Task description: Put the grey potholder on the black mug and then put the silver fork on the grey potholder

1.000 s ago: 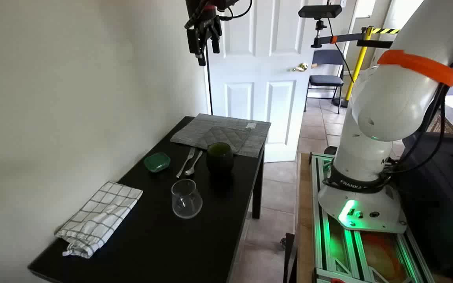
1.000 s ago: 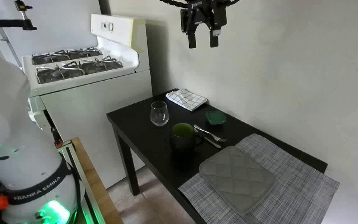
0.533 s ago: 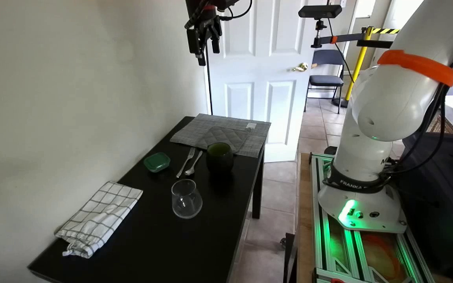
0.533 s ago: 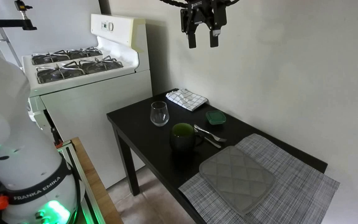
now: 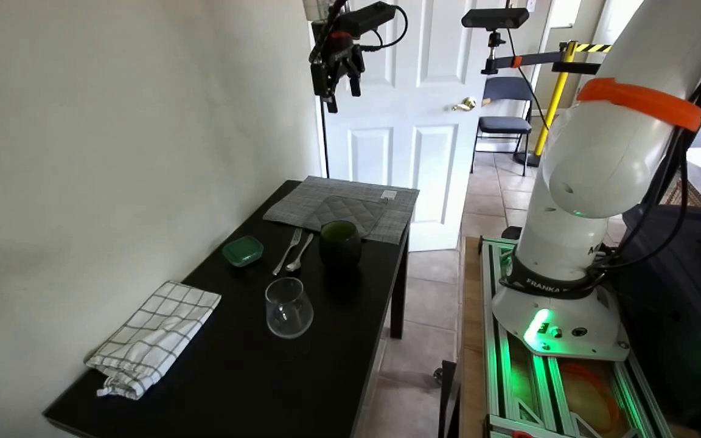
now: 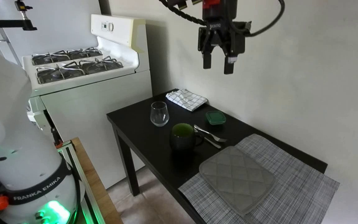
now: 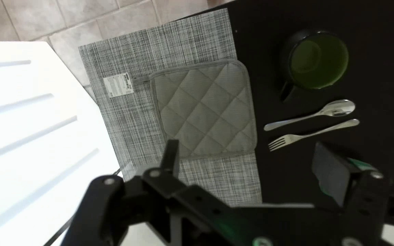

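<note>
The grey potholder, a quilted square pad, lies flat on a woven grey placemat, seen in both exterior views (image 5: 350, 213) (image 6: 238, 179) and the wrist view (image 7: 205, 109). The black mug, green inside, stands upright beside the placemat in both exterior views (image 5: 340, 248) (image 6: 180, 140) and the wrist view (image 7: 320, 61). The silver fork lies on the table in both exterior views (image 5: 289, 248) (image 6: 218, 138) and the wrist view (image 7: 291, 138). My gripper is open and empty, high above the table, in both exterior views (image 5: 344, 97) (image 6: 218, 64) and the wrist view (image 7: 250, 162).
A spoon (image 7: 333, 108) lies beside the fork, near the mug. A clear glass (image 5: 289, 310), a green container (image 5: 243, 251) and a checked towel (image 5: 156, 337) share the black table. The placemat (image 6: 303, 183) covers one table end. A wall runs along one side.
My gripper has moved down and to the right in both exterior views, staying open. The objects on the table have not moved.
</note>
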You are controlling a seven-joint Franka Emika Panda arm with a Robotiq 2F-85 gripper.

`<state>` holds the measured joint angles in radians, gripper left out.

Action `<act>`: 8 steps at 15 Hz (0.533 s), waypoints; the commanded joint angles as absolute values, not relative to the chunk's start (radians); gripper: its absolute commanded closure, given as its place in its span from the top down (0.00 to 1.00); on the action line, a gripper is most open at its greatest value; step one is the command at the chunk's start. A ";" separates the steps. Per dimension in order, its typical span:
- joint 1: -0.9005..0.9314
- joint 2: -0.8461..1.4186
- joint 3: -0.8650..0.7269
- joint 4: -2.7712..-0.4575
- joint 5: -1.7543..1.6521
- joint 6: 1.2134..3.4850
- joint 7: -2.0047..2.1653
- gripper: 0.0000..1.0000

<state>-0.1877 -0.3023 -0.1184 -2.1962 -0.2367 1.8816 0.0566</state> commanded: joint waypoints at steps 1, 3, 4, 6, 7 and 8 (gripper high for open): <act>-0.217 -0.226 -0.195 -2.224 -0.235 2.015 0.005 1.00; -0.227 -0.186 -0.232 -2.244 -0.220 2.115 -0.054 1.00; -0.232 -0.165 -0.244 -2.251 -0.216 2.160 -0.067 1.00; -0.245 -0.117 -0.267 -2.266 -0.199 2.247 -0.087 1.00; -0.248 -0.091 -0.279 -2.268 -0.160 2.281 -0.095 1.00; -0.251 -0.063 -0.289 -2.270 -0.118 2.306 -0.111 1.00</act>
<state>-0.2393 -0.1293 -0.2626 -2.2561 -0.2109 2.2209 -0.0637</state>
